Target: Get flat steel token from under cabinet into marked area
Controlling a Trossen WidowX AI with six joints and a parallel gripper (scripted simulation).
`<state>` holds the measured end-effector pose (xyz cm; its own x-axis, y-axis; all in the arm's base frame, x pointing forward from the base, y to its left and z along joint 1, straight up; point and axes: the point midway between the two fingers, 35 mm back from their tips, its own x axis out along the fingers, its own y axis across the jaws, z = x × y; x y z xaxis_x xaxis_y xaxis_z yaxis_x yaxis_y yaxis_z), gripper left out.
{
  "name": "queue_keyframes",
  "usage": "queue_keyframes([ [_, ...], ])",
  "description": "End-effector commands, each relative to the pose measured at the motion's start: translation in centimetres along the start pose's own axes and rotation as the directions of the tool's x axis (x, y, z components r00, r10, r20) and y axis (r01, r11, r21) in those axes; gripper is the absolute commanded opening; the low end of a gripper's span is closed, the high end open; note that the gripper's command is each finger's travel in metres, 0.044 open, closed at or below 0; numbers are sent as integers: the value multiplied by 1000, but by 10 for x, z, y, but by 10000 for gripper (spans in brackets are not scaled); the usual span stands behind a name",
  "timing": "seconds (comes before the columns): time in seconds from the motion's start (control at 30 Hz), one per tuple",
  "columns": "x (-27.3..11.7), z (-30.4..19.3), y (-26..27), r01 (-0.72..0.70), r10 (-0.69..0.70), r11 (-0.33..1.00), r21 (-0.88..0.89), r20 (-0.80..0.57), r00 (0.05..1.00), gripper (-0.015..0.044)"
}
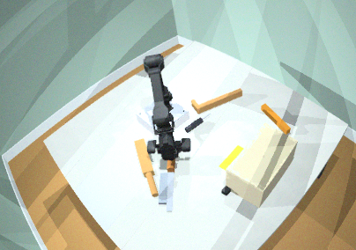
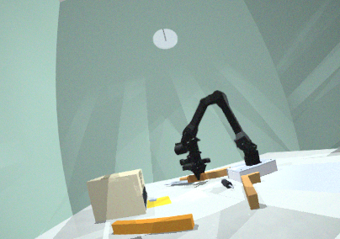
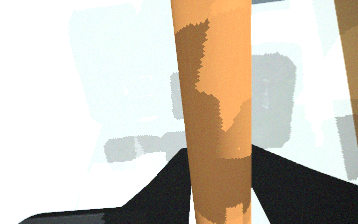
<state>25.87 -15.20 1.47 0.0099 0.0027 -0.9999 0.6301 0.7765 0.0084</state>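
Note:
My gripper (image 1: 170,159) (image 2: 199,177) (image 3: 214,152) is shut on the orange handle (image 1: 170,166) (image 3: 225,65) of a tool with a flat, pale metal blade (image 1: 169,200). The blade points away from the arm's base; a second greyish strip beside it looks like a separate piece. The beige cabinet (image 1: 260,163) (image 2: 115,195) stands well to one side of the gripper. The yellow marked area (image 1: 232,158) (image 2: 162,202) lies in front of it. A small bluish patch (image 2: 152,199) shows at the marked area's edge in the exterior view; I cannot tell whether it is the token. The vent slots are not discernible.
An orange paddle-shaped piece (image 1: 144,158) lies close beside the held tool. An L-shaped orange bar (image 1: 220,100) (image 2: 252,195) and a dark-handled screwdriver (image 1: 194,125) (image 2: 226,183) lie nearer the arm's base. A straight orange bar (image 1: 275,118) (image 2: 153,225) lies by the cabinet's end. A small black object (image 1: 226,190) is at its corner.

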Motion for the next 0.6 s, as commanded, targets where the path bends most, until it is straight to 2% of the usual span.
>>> queue_keyframes([
  [0.0, -4, 8, -4, -2, 1, 1000, 3, 20, 1000, 0],
  [0.57, -5, 25, -21, 0, 0, 1000, 3, 21, 1000, 0],
])
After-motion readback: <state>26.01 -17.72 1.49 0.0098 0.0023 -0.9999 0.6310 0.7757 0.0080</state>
